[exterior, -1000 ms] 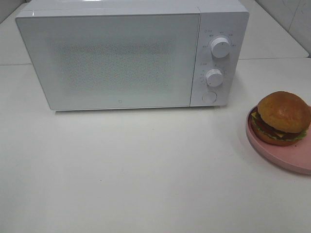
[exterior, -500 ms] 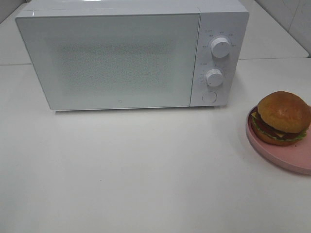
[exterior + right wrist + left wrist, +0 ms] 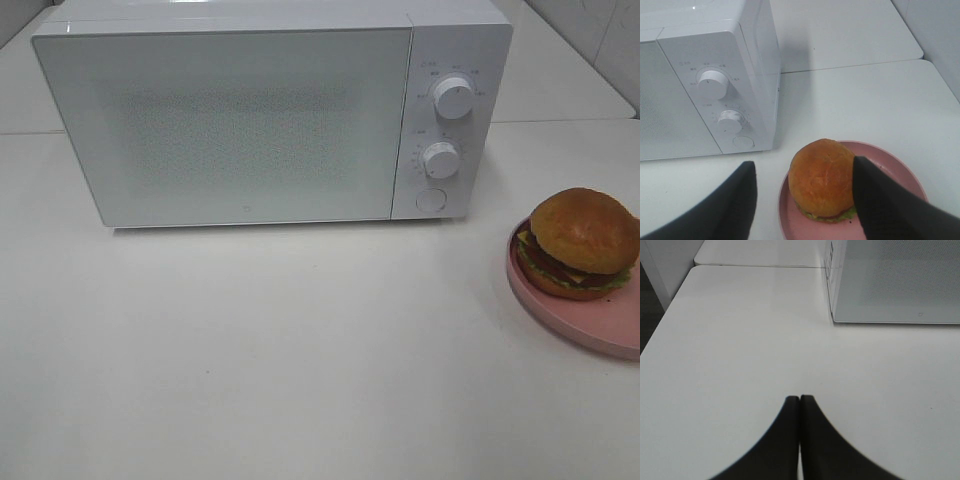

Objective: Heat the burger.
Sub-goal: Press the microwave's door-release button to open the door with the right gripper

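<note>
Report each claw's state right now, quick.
Left claw: closed, holding nothing.
Right claw: open, holding nothing.

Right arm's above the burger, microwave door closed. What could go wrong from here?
1. The microwave door is shut, so grabbing the burger first could leave it held with nowhere to go.
2. The right gripper hangs open with one jaw outside the pink plate. Coming down, it might catch the rim and shove the plate.
3. The burger is stacked layers, so a hard squeeze may crush the bun or slide it off the filling.
</note>
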Controlling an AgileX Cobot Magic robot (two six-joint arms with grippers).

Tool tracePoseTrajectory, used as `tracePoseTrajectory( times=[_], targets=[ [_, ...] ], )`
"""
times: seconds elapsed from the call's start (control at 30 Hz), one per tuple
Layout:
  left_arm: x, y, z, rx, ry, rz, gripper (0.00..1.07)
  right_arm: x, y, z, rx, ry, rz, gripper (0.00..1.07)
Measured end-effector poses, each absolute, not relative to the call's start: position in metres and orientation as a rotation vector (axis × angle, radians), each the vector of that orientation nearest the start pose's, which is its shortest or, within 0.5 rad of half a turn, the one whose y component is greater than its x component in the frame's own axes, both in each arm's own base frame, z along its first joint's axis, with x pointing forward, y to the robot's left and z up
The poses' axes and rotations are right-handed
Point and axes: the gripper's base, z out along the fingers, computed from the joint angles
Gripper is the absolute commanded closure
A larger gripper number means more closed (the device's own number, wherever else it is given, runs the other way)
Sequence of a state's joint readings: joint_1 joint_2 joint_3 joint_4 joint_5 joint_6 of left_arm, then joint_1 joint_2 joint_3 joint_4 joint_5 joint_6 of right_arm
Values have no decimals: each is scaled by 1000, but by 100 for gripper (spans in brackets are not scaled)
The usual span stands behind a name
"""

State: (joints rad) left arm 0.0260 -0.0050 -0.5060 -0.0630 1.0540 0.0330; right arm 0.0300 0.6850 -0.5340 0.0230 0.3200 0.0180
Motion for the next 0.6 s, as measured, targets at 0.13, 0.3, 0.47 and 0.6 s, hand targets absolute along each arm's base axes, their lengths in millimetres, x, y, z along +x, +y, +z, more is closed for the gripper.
tracePoseTrajectory(
  times=[0.13, 0.3, 0.47, 0.6],
  targets=[
    [-6, -5, 280, 10, 2025, -38, 106, 161, 5, 296, 7, 1974, 51, 64],
    [-6, -5, 280, 10, 2025, -38, 106, 192, 6, 280, 10, 1981, 49, 84],
    [-6, -5, 280, 10, 2025, -38, 106, 213, 6, 271, 28, 1944, 57, 98],
    [-6, -5, 280, 10, 2025, -38, 106, 225, 6, 265, 59, 1916, 78, 105]
  ],
)
